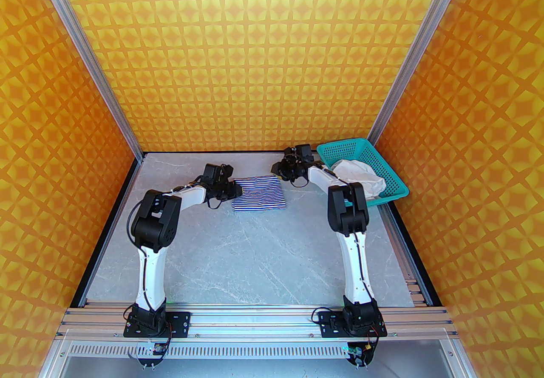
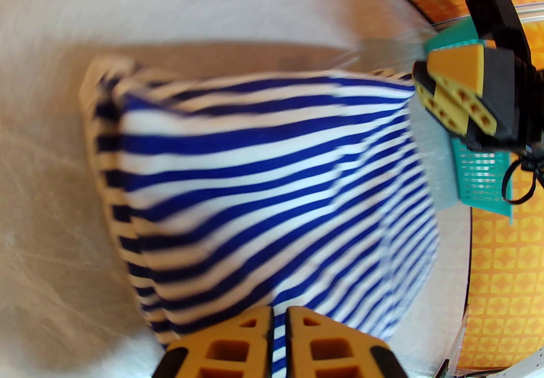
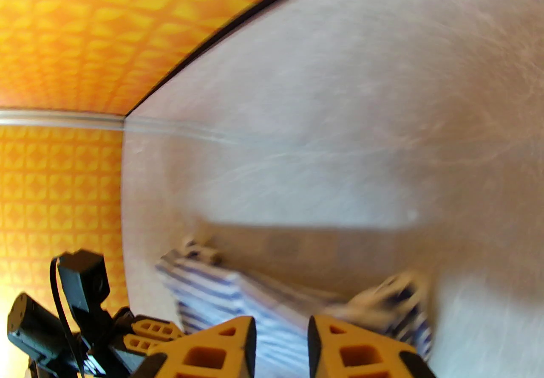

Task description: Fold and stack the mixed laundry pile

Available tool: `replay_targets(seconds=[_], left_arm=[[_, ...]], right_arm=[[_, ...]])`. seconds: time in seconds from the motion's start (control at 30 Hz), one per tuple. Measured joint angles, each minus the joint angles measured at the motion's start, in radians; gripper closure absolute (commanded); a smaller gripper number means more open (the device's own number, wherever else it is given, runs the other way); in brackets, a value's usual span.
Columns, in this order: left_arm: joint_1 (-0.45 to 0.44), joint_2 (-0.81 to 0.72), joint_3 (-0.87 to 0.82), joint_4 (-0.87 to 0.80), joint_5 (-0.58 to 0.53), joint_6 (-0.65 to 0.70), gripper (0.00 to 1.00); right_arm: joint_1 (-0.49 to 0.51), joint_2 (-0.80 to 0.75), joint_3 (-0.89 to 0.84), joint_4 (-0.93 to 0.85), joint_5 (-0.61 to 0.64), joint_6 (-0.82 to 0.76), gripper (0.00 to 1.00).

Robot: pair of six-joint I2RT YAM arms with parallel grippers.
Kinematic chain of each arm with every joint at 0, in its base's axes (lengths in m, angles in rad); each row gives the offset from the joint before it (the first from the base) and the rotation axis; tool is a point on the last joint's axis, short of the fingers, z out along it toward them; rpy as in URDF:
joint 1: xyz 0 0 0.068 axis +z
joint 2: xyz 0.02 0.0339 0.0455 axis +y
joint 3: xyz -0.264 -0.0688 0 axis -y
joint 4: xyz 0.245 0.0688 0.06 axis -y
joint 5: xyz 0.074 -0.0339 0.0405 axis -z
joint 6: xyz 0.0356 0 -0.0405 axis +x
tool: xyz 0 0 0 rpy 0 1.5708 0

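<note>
Marbled grey surface (image 1: 255, 261), walled by orange star-patterned panels (image 1: 255, 49). Soft striped garment (image 1: 259, 193) lies folded mid-back; left fingers (image 2: 265, 323) pinch its edge, right fingers (image 3: 248, 331) slightly spread near its corner. Wrinkled white cloth (image 1: 359, 176) sits in teal perforated basket (image 1: 340, 147).

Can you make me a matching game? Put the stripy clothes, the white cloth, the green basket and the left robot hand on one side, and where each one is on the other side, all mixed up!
Things
1. striped garment
2. white cloth
3. teal basket
4. left gripper

Places
A. at the far right corner of the table
B. crumpled inside the basket
C. lying flat on the table, outside the basket
D. pinching the striped garment's edge

Pairs: 1-C, 2-B, 3-A, 4-D
</note>
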State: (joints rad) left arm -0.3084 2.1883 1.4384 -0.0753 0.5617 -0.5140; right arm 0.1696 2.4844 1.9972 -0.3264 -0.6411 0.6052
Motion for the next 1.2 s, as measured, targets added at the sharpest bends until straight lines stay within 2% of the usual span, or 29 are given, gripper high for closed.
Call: replay_targets(seconds=[0.07, 0.17, 0.3, 0.37, 0.43, 0.53, 0.6, 0.7, 0.8, 0.9, 1.0, 1.2], left_arm=[[0.004, 0.006, -0.010, 0.013, 0.003, 0.001, 0.89], [0.012, 0.006, -0.024, 0.037, 0.022, 0.005, 0.86], [0.025, -0.013, -0.054, 0.050, 0.039, 0.027, 0.69], [0.028, -0.054, -0.080, 0.033, 0.041, 0.033, 0.59], [0.035, -0.117, -0.102, 0.013, 0.042, 0.033, 0.55], [0.059, -0.244, -0.150, 0.014, 0.051, 0.016, 0.54], [0.096, -0.322, -0.191, 0.025, 0.056, 0.005, 0.55], [0.162, -0.383, -0.251, 0.039, 0.059, -0.014, 0.55], [0.212, -0.385, -0.305, 0.041, 0.059, -0.033, 0.52], [0.223, -0.378, -0.351, 0.039, 0.060, -0.055, 0.49], [0.222, -0.367, -0.366, 0.040, 0.064, -0.073, 0.44], [0.222, -0.351, -0.381, 0.073, 0.069, -0.137, 0.40]], right_arm=[[-0.003, 0.032, 0.025, -0.002, 0.002, 0.012, 0.72], [-0.006, 0.052, 0.059, -0.036, 0.006, 0.003, 0.65], [-0.006, 0.013, 0.039, -0.074, 0.055, -0.057, 0.59], [-0.001, -0.066, -0.059, -0.085, 0.098, -0.112, 0.60], [0.011, -0.173, -0.169, -0.098, 0.149, -0.181, 0.56], [0.061, -0.334, -0.304, -0.086, 0.237, -0.330, 0.51], [0.138, -0.442, -0.383, -0.059, 0.288, -0.468, 0.49], [0.268, -0.509, -0.434, -0.014, 0.320, -0.693, 0.48], [0.385, -0.510, -0.472, 0.011, 0.343, -0.925, 0.47], [0.464, -0.499, -0.517, 0.007, 0.347, -1.139, 0.46], [0.486, -0.464, -0.519, 0.006, 0.351, -1.284, 0.44], [0.480, -0.369, -0.472, -0.030, 0.406, -1.481, 0.42]])
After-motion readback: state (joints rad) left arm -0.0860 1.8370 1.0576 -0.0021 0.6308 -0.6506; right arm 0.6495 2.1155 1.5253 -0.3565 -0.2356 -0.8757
